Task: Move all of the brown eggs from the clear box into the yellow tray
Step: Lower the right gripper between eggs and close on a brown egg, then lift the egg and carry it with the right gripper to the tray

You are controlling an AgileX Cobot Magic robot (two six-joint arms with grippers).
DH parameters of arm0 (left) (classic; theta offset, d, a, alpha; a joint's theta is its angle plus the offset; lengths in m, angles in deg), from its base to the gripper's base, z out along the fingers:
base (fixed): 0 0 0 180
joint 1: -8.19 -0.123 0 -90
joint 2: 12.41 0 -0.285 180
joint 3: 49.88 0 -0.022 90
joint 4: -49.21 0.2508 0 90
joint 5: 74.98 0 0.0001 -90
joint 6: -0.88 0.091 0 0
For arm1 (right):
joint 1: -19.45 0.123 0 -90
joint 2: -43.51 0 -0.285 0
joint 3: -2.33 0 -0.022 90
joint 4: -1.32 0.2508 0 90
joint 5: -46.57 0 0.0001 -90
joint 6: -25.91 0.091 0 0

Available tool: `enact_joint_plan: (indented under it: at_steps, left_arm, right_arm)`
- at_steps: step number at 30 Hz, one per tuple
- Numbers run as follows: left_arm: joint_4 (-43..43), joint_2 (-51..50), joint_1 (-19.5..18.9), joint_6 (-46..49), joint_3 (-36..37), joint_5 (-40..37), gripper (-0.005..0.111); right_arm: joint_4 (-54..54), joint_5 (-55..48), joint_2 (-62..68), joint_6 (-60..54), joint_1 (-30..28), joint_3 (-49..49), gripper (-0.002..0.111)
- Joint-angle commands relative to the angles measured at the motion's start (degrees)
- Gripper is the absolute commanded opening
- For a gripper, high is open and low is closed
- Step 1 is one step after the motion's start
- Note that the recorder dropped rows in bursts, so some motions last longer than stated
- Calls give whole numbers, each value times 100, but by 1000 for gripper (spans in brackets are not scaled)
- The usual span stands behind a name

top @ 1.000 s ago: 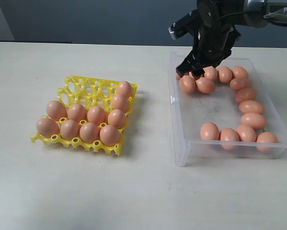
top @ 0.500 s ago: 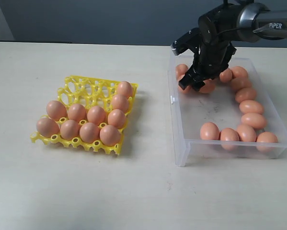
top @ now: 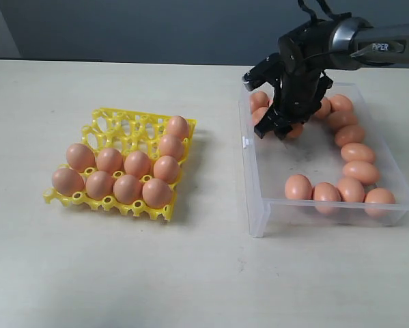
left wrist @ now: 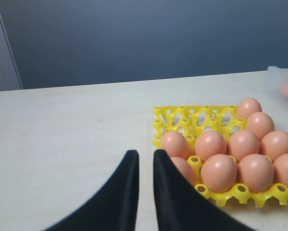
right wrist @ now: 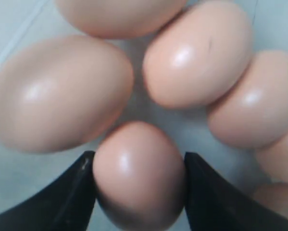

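The clear box (top: 248,179) on the right holds several brown eggs (top: 351,152) along its far and right sides. My right gripper (top: 275,127) is down in the box's far left corner. In the right wrist view its two black fingers (right wrist: 69,195) press both sides of one brown egg (right wrist: 139,168), with other eggs (right wrist: 59,91) crowded close beyond it. The yellow tray (top: 119,124) on the left carries several eggs (top: 137,164) in its near rows and right column. My left gripper (left wrist: 145,157) hovers nearly shut and empty, well away from the tray (left wrist: 182,115).
The pale tabletop (top: 190,273) lies bare in front of the tray and box. A small white clip (top: 246,142) sits on the box's left wall. A dark wall (top: 122,27) runs behind the table.
My right gripper has dropped lower into the box's far left corner and its fingers have drawn in around one egg. The left gripper and the tray are as before.
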Motion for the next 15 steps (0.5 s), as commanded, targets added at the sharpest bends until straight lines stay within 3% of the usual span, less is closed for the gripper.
enact_joint_plan:
  at_steps: [1, 6, 8, 11, 15]
  left_arm:
    - [11, -36, 10, -5, 29, 35, 12]
    - [11, -36, 10, -5, 29, 35, 12]
    - [11, -36, 10, -5, 29, 35, 12]
    - [11, -36, 10, -5, 29, 35, 12]
    - [11, -36, 10, -5, 29, 35, 12]
  right_arm:
    - [223, -653, -651, 309, 143, 11, 1]
    - [1564, 233, -1255, -234, 561, 11, 1]
    - [3157, 1193, -1286, -1273, 791, 22, 1]
    - [6202, 1708, -930, -4166, 1117, 22, 1]
    - [7410, 1804, -537, -5182, 1264, 22, 1]
